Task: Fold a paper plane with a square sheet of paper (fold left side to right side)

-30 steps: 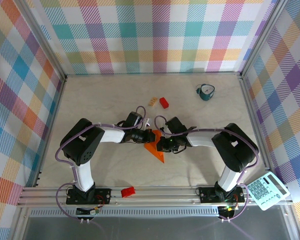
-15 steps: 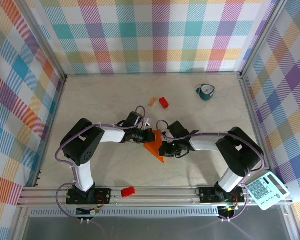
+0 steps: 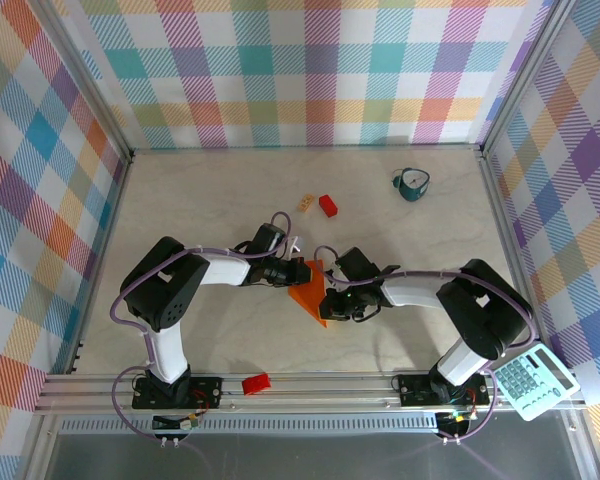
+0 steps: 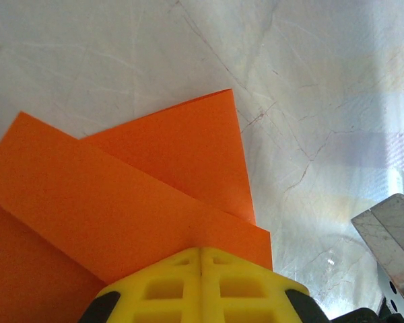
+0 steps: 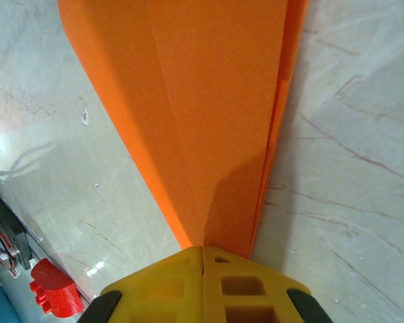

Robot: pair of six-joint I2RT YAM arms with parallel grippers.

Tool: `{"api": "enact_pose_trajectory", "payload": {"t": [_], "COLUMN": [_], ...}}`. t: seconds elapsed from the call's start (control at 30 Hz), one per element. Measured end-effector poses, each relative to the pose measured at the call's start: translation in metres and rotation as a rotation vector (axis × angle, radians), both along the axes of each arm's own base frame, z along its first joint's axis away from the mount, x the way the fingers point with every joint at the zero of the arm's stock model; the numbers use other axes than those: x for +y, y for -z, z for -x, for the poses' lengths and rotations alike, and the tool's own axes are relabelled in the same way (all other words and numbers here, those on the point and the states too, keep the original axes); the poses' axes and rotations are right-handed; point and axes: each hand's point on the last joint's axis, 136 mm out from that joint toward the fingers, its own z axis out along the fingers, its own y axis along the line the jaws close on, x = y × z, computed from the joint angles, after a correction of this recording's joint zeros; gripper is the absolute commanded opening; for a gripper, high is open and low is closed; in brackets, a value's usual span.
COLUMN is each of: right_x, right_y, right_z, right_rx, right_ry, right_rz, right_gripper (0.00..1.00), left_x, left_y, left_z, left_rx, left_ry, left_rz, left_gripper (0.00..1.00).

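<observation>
The orange paper (image 3: pixel 308 291) lies mid-table, folded into a narrow triangle whose point faces the near edge. It is the square sheet of paper, partway shaped toward the paper plane. My left gripper (image 3: pixel 301 272) is shut, its yellow tips resting on the paper's far left corner. In the left wrist view the layered flaps (image 4: pixel 128 202) spread ahead of the shut gripper (image 4: pixel 200 250). My right gripper (image 3: pixel 328 300) is shut too and presses on the paper's right edge near the point. The right wrist view has the long folded wedge (image 5: pixel 209 101) running away from the gripper (image 5: pixel 203 250).
A small red block (image 3: pixel 328 205) and a tan block (image 3: pixel 306 203) lie farther back. A teal cup (image 3: pixel 412 184) stands at the back right. Another red block (image 3: pixel 255 383) sits on the near rail, and a calculator (image 3: pixel 533 380) lies off the table's right corner.
My right gripper has slid along the paper's right edge toward the near point, its elbow swinging right. The left gripper has stayed put.
</observation>
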Motion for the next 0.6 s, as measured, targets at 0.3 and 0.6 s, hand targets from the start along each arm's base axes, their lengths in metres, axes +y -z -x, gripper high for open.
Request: {"api": "enact_pose_trajectory", "payload": {"t": [0.3, 0.6], "right_x": [-0.003, -0.008], "right_y": [0.0, 0.001], "right_z": [0.01, 0.023], "right_rx": [0.01, 0.04], "right_ry": [0.003, 0.001], "right_rz": [-0.002, 0.003], "right_gripper": [0.0, 0.0], "left_x": [0.0, 0.0], "left_y": [0.0, 0.0], "left_z": [0.0, 0.0], "left_rx": [0.0, 0.001], "left_ry": [0.0, 0.002], "left_rz": [0.0, 0.002], "left_gripper": [0.0, 0.0]}}
